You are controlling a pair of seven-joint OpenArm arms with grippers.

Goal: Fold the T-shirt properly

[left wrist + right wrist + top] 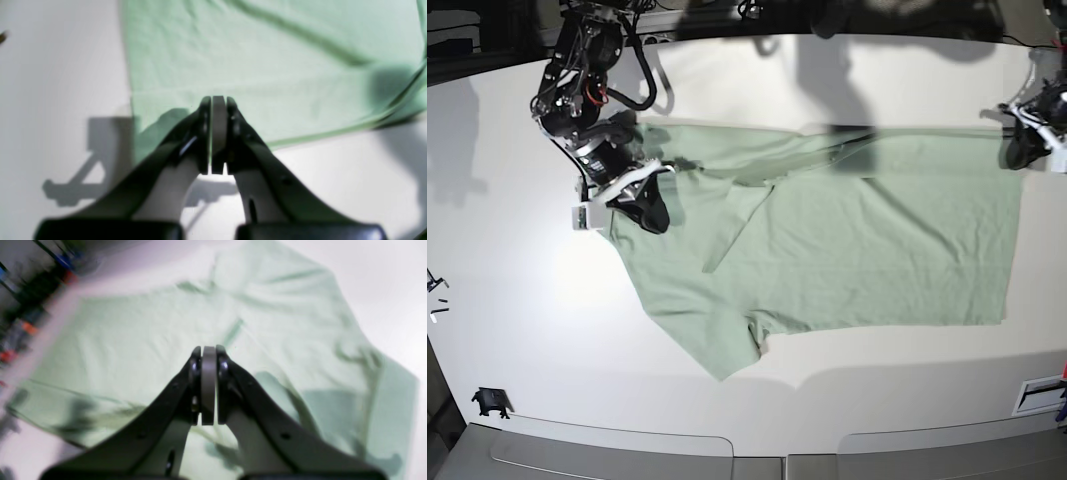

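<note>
across the desk [527,300] our t-shirt [867,260] lies spread; left hand [218,100] at three o'clock and right hand [208,350] at ten are both pinched closed on nothing, poised over opposite ends to start folding.

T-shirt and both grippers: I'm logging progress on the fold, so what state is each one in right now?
T-shirt: lying on the white table, mostly spread out, one sleeve and shoulder area partly folded over near the right gripper, wrinkled, not yet a finished fold.
Left gripper: jaws shut, over the shirt's edge; no cloth visibly between them.
Right gripper: jaws shut, above the shirt, nothing visibly held.
</note>
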